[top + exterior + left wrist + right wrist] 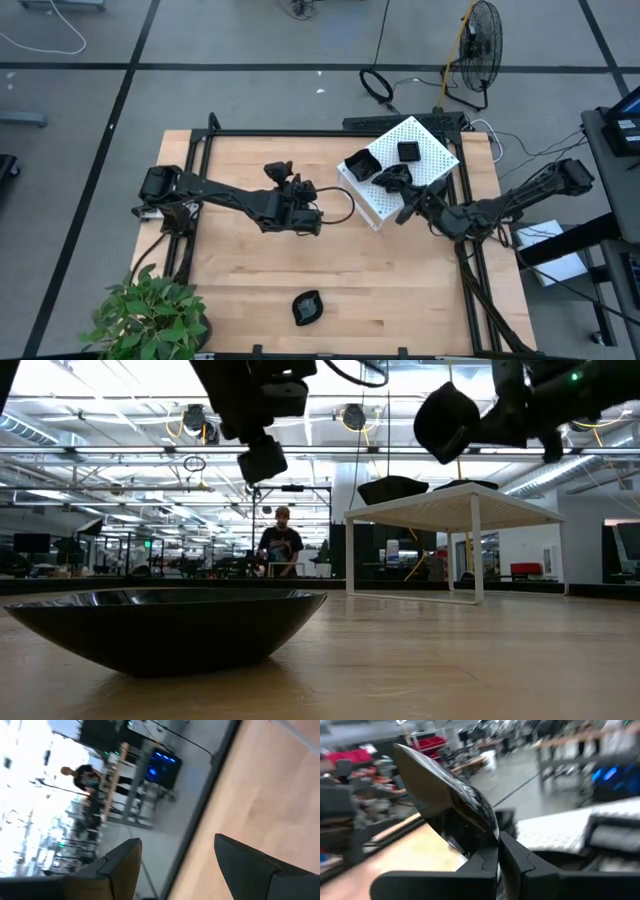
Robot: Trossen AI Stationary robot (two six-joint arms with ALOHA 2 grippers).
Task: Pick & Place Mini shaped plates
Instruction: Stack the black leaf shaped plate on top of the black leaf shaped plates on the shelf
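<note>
My right gripper (407, 200) is shut on a glossy black mini plate (391, 180), held in the air over the near edge of the white perforated box (430, 150). In the low view the plate (447, 422) hangs high above the box (450, 510). Two more black plates (360, 165) (408, 152) lie on the box's top. Another black plate (307, 307) rests on its underside on the table near the front edge, and it is large in the low view (165, 625). My left gripper (305, 218) is open and empty above the table's middle. My right gripper pinches the plate's rim (487, 840) between its two fingers; the right wrist view shows the plate (445, 795) edge-on, standing up from the fingertips. The plate is lifted clear, tilted steeply, above the box's top.
A potted plant (150, 315) stands at the table's near left corner. A black frame rail (300, 133) runs along the far edge. Bare wood lies between the box and the front plate. A person (281, 540) stands far off in the room.
</note>
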